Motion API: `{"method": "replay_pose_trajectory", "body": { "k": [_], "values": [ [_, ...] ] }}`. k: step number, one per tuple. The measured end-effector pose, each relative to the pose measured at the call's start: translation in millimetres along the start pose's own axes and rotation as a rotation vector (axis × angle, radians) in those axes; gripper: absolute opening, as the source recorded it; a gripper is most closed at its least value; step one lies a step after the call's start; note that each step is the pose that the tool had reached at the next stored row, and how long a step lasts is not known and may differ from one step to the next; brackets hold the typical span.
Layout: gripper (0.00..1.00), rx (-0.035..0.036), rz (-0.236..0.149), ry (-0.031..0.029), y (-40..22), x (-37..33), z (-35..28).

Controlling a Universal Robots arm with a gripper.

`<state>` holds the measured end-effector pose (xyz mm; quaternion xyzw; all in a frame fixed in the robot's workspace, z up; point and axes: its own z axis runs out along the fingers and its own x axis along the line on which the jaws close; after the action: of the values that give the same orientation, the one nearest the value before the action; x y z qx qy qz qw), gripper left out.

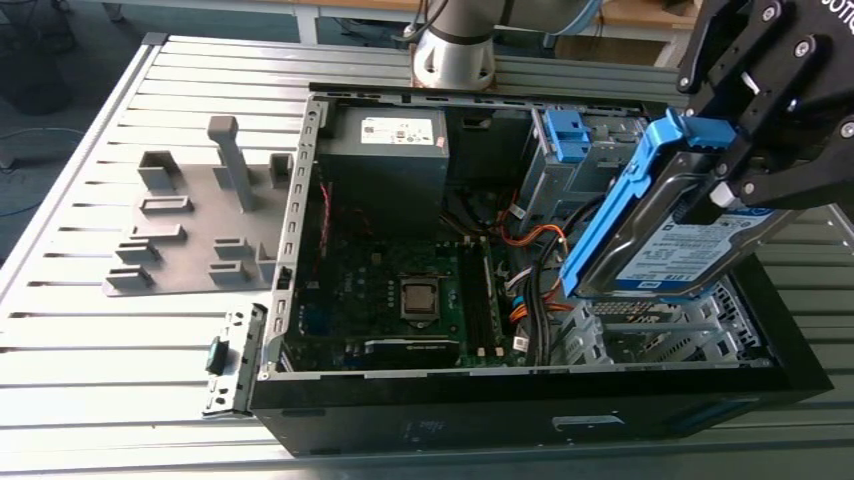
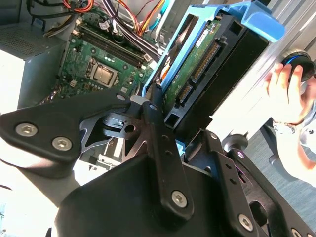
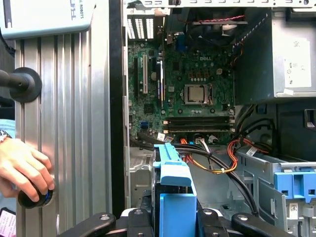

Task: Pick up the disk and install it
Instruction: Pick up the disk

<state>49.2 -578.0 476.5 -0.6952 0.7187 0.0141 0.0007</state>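
My claw is closed on the disk, and my fingers press against its two broad faces. In both wrist views the disk stands out straight ahead of the claw. Its connector end faces the open side.

The disk hangs tilted in the air, label side toward the exterior view's right. It is above the open computer case, over the part of the case at the exterior view's right. The lower end of the disk is near the metal drive bay; whether they touch I cannot tell.

Deeper in the case lies the green motherboard, with orange and black cables between it and the bay. Beyond these stand a blue latch on the drive cage and a grey power supply.

The case lies on a ribbed metal table. A grey plate with upright blocks sits on the table at the exterior view's left of the case.

At the table edge, a person's hand rests on a black knob.
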Motion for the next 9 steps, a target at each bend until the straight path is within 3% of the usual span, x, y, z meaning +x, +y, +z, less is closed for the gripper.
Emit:
{"method": "replay_pose_trajectory", "body": {
  "k": [9],
  "values": [
    [0.37,0.0000,0.000,0.0000,-5.5,-0.2,0.2]
  ]
}}
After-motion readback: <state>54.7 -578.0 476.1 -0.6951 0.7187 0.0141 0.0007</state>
